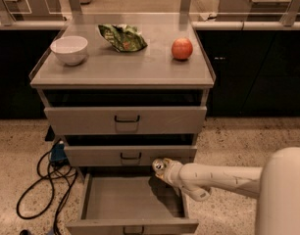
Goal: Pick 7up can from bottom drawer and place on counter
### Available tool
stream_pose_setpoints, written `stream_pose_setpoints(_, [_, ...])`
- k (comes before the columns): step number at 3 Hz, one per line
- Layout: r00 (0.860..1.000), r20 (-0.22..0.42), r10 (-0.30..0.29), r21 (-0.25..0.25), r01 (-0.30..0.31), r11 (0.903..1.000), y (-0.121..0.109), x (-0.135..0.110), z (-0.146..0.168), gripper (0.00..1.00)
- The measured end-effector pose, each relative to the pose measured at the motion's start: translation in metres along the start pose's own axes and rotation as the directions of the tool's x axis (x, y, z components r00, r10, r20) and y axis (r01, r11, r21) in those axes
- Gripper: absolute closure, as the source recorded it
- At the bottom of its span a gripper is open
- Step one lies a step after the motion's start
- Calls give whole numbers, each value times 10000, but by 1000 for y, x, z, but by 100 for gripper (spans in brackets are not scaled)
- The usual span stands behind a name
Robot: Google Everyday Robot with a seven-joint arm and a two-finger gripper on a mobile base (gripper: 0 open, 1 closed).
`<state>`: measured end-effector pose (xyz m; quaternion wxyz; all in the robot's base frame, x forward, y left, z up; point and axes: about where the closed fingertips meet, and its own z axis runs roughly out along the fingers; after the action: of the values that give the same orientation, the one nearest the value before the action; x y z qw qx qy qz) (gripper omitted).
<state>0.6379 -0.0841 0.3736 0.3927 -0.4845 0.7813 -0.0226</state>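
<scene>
Arm (pixel 223 177) reaches level from right; jaws apparently clasp 7up can (pixel 159 165) above bottom drawer (pixel 125 198).

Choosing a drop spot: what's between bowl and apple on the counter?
Camera view: the green snack bag, set slightly back. Gripper grips the 7up can over the bottom drawer.

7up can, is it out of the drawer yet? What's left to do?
Done: the bottom drawer is open and the 7up can is off its floor. In hand: the gripper holds it up by the middle drawer's front. Left: raise it to the counter and let go.
</scene>
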Motion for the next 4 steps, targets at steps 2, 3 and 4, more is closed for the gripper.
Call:
stream_pose_setpoints(2, [9783,-1733,1140,-3221,-1657,9321,71,-9,-27,100])
stream_pose_setpoints(3, [9683,-2277,1025,-3810,-1854,9058,81,15,-46,100])
stream_pose_setpoints(4, [9678,-2091,1401,-3958,-2148,8929,85,9,-37,100])
